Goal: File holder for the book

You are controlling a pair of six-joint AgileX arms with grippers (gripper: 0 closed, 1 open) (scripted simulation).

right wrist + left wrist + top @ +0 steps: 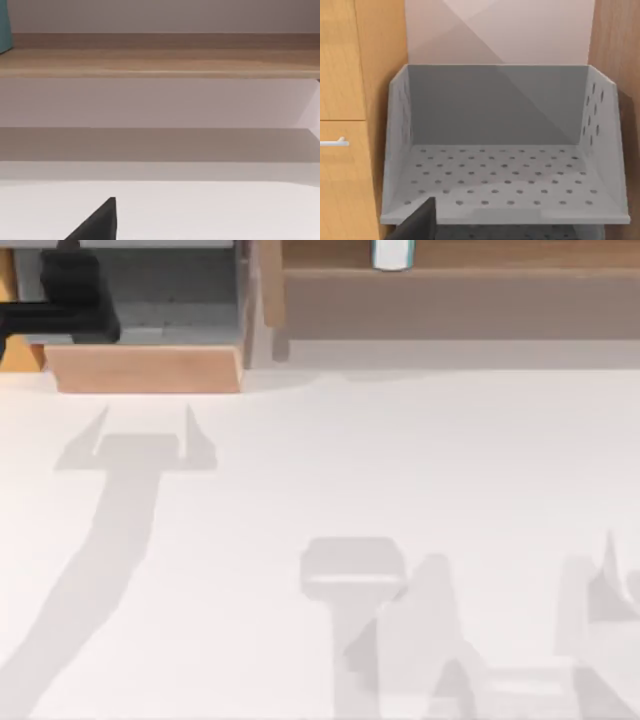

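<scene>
Our left arm (70,300) hangs over the empty file holder (150,368), fingers' state unclear; the book (392,253) awaits fetching from the shelf (460,300).

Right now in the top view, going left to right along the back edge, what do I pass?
Left tool over the file holder → long brown wooden shelf, where the book stands about a third of the way along.
</scene>
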